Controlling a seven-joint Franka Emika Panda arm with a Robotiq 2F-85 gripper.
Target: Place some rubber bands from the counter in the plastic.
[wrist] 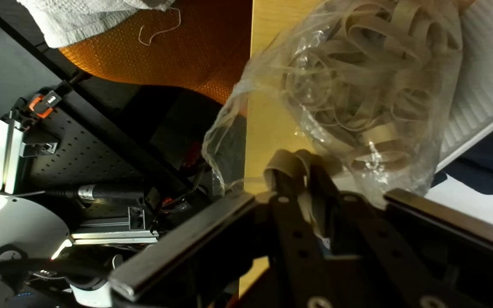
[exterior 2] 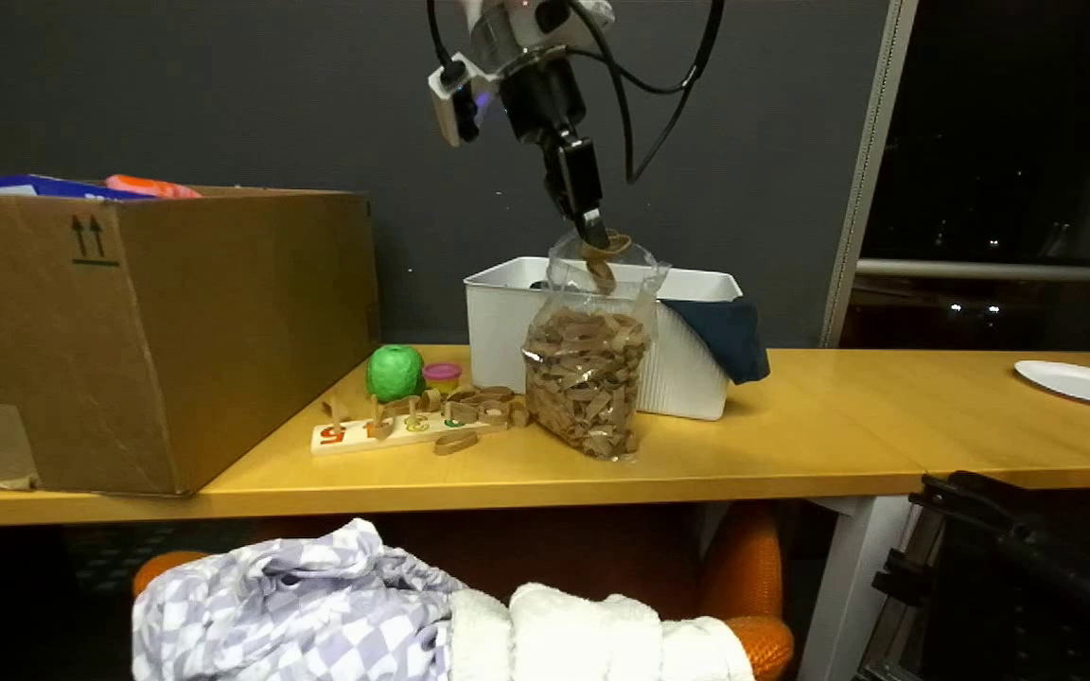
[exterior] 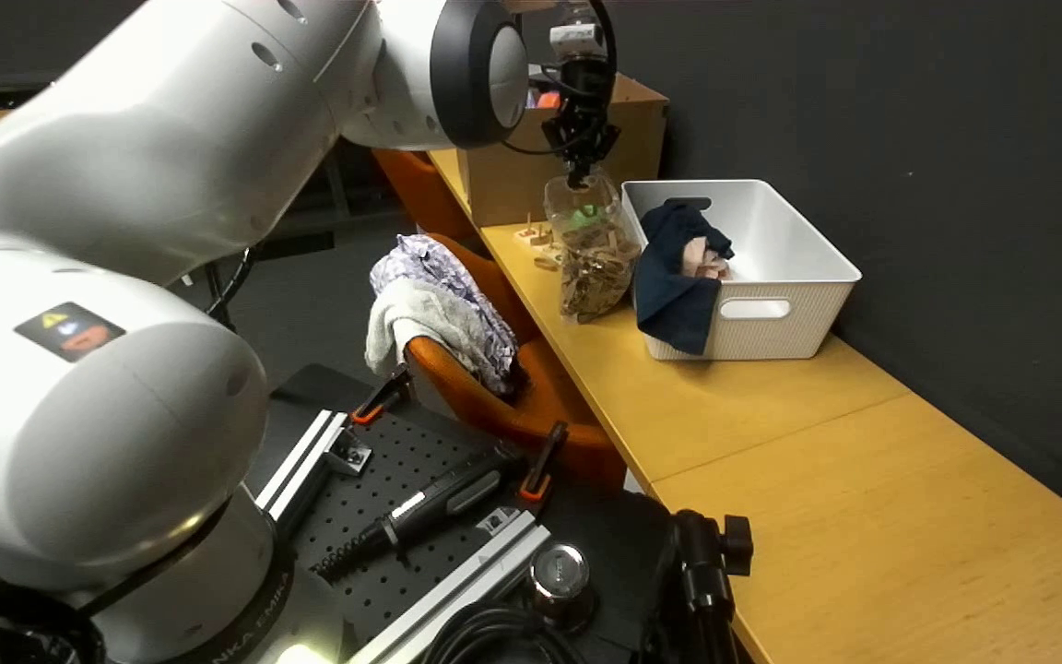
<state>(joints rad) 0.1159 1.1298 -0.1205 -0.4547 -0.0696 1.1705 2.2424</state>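
Observation:
The clear plastic bag (exterior 2: 635,284) stands upright on the counter (exterior 2: 819,426), its lower part full of tan rubber bands (exterior 2: 588,378). The bag also shows in an exterior view (exterior: 560,198) and in the wrist view (wrist: 233,113). My gripper (exterior 2: 592,229) points down at the bag's top opening. It is starting to open on a few tan rubber bands (exterior 2: 602,270), which hang within the bag's upper part. In the wrist view the held bands (wrist: 287,164) stick out between the fingertips (wrist: 302,192). Several loose rubber bands (exterior 2: 455,442) lie on the counter left of the bag.
A white bin (exterior 2: 498,331) with a dark blue cloth (exterior 2: 729,331) stands right behind the bag. A wooden number board (exterior 2: 403,432), green ball (exterior 2: 395,373) and small tub (exterior 2: 442,376) lie beside it. A large cardboard box (exterior 2: 261,312) stands left; a white plate (exterior 2: 1084,386) lies right.

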